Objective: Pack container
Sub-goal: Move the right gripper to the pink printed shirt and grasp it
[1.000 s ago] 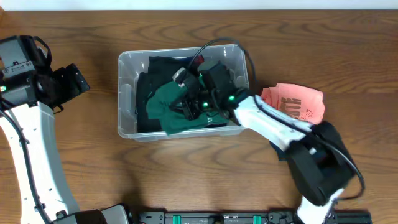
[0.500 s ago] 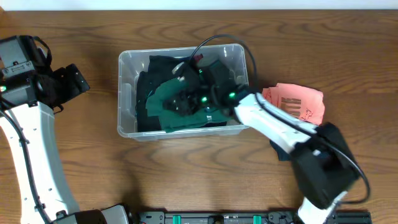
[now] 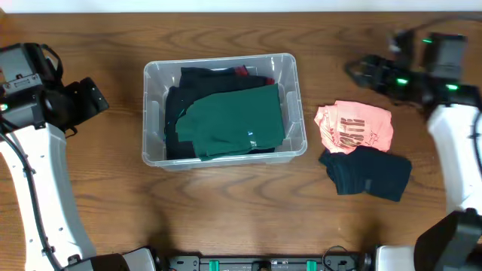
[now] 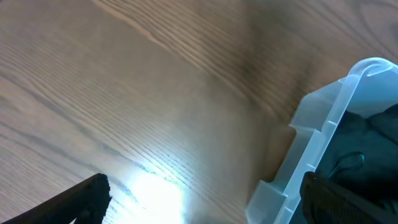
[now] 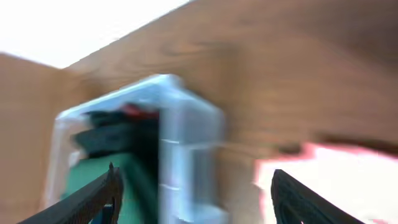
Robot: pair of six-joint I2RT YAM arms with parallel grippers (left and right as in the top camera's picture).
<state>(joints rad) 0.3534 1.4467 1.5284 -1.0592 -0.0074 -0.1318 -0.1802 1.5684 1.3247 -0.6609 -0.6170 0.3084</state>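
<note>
With the container [image 3: 150, 113] on the table [image 3: 226, 214] holding a green garment [image 3: 237, 119] atop dark clothes [image 3: 178, 113], a pink garment [image 3: 354, 126] and a navy garment [image 3: 367, 172] lay outside it (two left, I judged), the left gripper [image 3: 98, 99] and right gripper [image 3: 357, 72] both gaping, empty.

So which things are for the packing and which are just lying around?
For the job: container, green top and dark clothes inside it; pink top and navy garment, probably waiting.
Just there: wooden table, black bar at its front edge.
</note>
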